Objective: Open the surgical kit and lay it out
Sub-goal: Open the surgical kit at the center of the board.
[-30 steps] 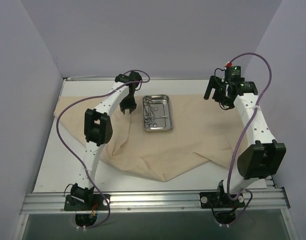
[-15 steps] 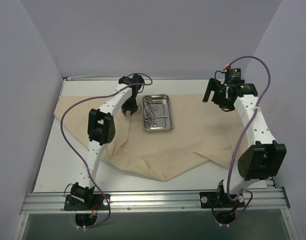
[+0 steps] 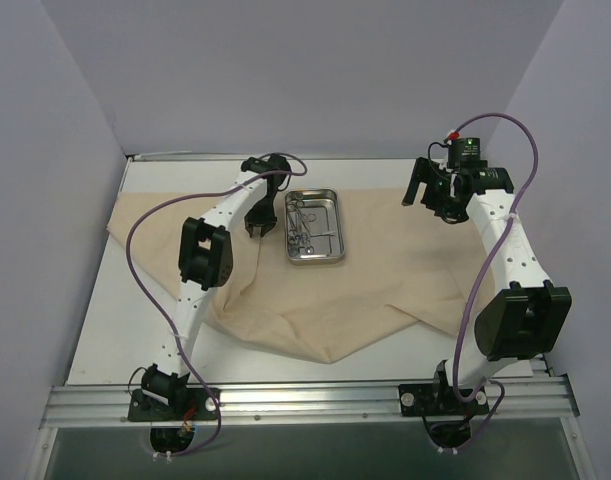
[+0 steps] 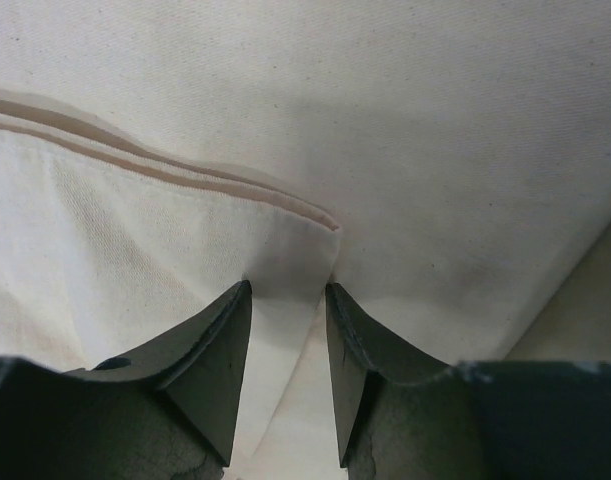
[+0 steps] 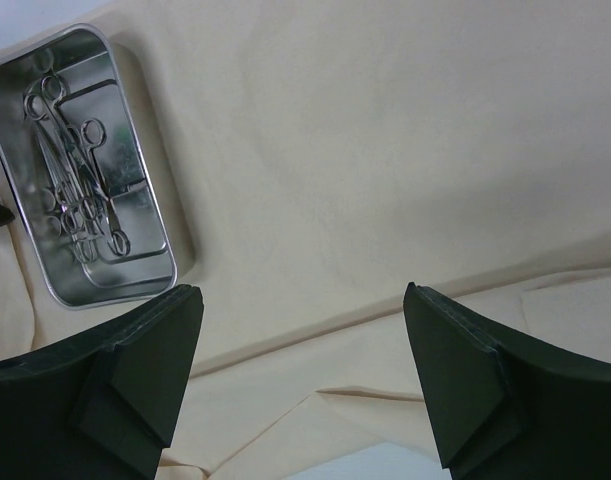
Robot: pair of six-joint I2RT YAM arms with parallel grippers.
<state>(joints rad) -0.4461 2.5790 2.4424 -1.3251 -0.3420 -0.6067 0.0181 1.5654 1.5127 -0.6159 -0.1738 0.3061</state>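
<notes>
Beige cloth wrap hem between fingers of left end effector; right end effector spread, aloft.

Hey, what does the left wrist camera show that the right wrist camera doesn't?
Only the left wrist view: a close look at a hemmed edge of the cloth wrap. It ends between the fingers of the left claw, which stand slightly apart; whether they pinch it is unclear.
Only the right wrist view: the steel tray with ring-handled instruments inside, and the wide-open right claw holding nothing.
Both: beige cloth filling most of the picture.
</notes>
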